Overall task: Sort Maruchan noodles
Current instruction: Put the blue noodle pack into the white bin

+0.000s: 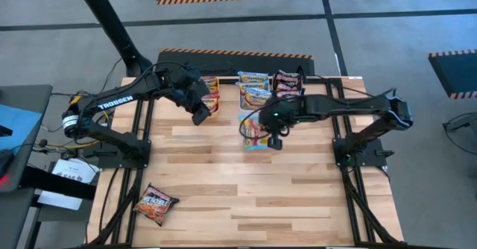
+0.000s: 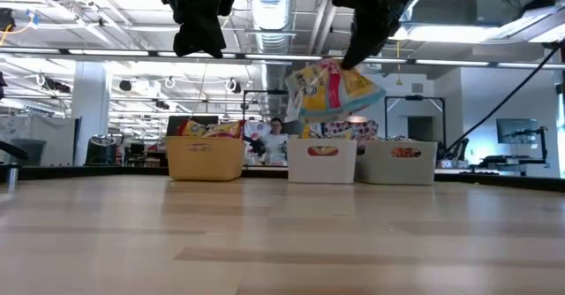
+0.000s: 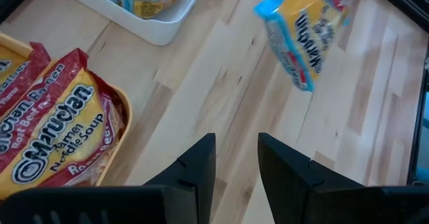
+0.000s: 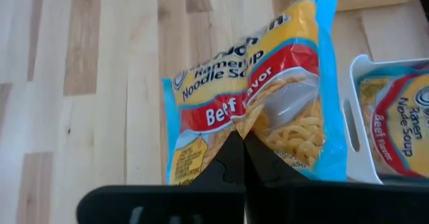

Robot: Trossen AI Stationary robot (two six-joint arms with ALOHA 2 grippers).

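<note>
A light-blue-edged Maruchan noodles packet (image 1: 253,133) hangs above the table's middle, just on the near side of the white bin (image 1: 254,91), with my right gripper (image 1: 270,139) shut on it. My left gripper (image 1: 201,112) hovers open by the orange bin (image 1: 209,92) with nothing between its fingers (image 3: 201,170). The orange bin (image 3: 124,127) holds maroon-red packets (image 3: 53,137), and the white bin (image 3: 161,24) holds blue ones. The grey bin (image 1: 288,81) at the far right also holds packets. One more dark red packet (image 1: 155,203) lies flat near the table's front left corner. My right gripper pinches the middle of one edge of the packet (image 4: 236,127) between its two shut fingers, and the wrapper creases there. The fingers slant down from the table's right side. The packet (image 2: 331,87) hangs tilted below them, lifted clear of the table.
The three bins stand in a row along the table's far edge (image 2: 205,158) (image 2: 322,161) (image 2: 402,162). Bare wooden tabletop (image 1: 246,197) stretches over the near half. In the low view a person shows far off in the room, behind the bins.
</note>
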